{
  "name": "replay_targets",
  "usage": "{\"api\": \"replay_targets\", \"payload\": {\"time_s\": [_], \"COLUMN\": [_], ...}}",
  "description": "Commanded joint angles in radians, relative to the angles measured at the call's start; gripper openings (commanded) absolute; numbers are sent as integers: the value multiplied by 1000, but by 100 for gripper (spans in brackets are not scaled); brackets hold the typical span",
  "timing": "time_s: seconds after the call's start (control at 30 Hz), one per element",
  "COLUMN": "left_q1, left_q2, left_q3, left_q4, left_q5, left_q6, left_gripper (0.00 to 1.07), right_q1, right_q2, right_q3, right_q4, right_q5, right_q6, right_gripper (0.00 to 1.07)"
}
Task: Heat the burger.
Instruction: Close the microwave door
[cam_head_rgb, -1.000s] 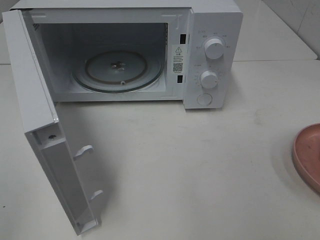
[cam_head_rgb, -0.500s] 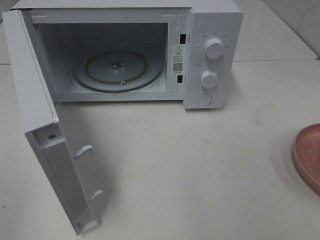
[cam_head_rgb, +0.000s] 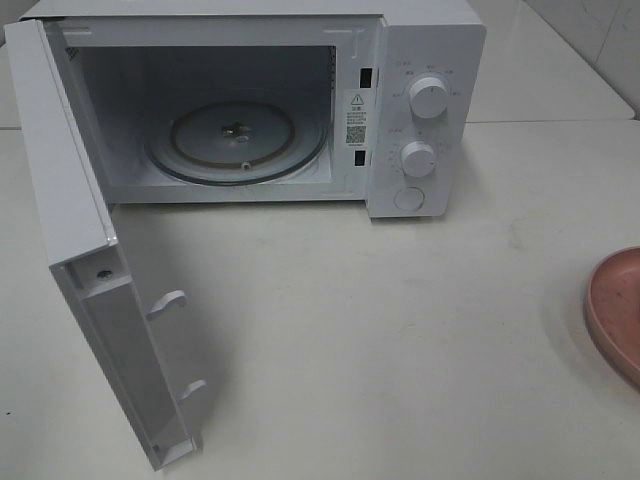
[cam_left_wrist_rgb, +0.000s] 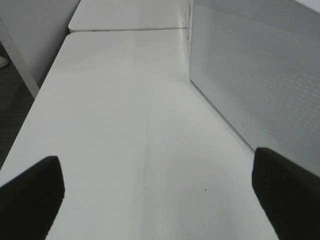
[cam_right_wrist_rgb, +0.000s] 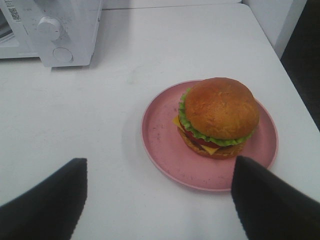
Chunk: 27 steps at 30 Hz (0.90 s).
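1. At upper left of the high view, a white microwave (cam_head_rgb: 240, 100) stands with its door (cam_head_rgb: 90, 260) swung open and its glass turntable (cam_head_rgb: 238, 140) bare.
2. At the right edge lies a pink plate (cam_head_rgb: 615, 310).
3. Left gripper (cam_left_wrist_rgb: 155, 195): fingers apart, over bare table (cam_left_wrist_rgb: 125, 100).
4. Right gripper (cam_right_wrist_rgb: 160, 200): fingers apart, holding nothing; the burger (cam_right_wrist_rgb: 217, 116) sits on the plate, near them.

left gripper (cam_left_wrist_rgb: 155, 200): two matte black, broad, blunt-ended fingers (cam_left_wrist_rgb: 30, 200), plain-surfaced, no markings, screws or cables in sight; only the tips show, one on either side of the gap.
right gripper (cam_right_wrist_rgb: 160, 200): two matte black fingers (cam_right_wrist_rgb: 45, 205) of like build, wedge-shaped with rounded corners, unmarked.
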Motion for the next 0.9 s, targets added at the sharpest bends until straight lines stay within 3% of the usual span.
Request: {"api": "replay_targets", "payload": {"time_s": [0.03,0.07,0.13,0.17,0.2,0.27,0.3,0.33,0.37,0.4,0.47,0.5,0.53,0.73,0.83,0.9], "left_q1": [1,1,1,1,1,1,1,1,1,1,1,1,1,1,1,1], "left_q2": [53,92,114,155,155,221,221,267,267,321,349,404,426,544,610,623], "left_q3": [-16,-15,-15,-15,-15,-13,-13,-9,-9,-7,-7,-7,-7,24,101,120], "left_q4": [1,1,1,1,1,7,7,7,7,7,7,7,7,8,7,7], "left_q5": [-48,-72,-83,-122,-122,-190,-190,-240,-240,-292,-316,-352,-369,-518,-741,-789], "left_q6": [-5,-1,-1,-1,-1,-1,-1,-3,-3,-3,-3,-3,-3,-3,-3,-3], "left_gripper": [85,76,72,62,62,47,47,38,38,26,21,7,0,0,0,0], "right_q1": [-5,-5,-5,-5,-5,-5,-5,-5,-5,-5,-5,-5,-5,-5,-5,-5], "right_q2": [-27,-27,-27,-27,-27,-27,-27,-27,-27,-27,-27,-27,-27,-27,-27,-27], "right_q3": [0,0,0,0,0,0,0,0,0,0,0,0,0,0,0,0], "right_q4": [1,1,1,1,1,1,1,1,1,1,1,1,1,1,1,1], "right_q5": [-8,-8,-8,-8,-8,-8,-8,-8,-8,-8,-8,-8,-8,-8,-8,-8], "right_q6": [-12,-12,-11,-11,-11,-10,-10,-10,-10,-10,-10,-10,-10,-10,-10,-10], "right_gripper": [76,76,76,76,76,76,76,76,76,76,76,76,76,76,76,76]}}
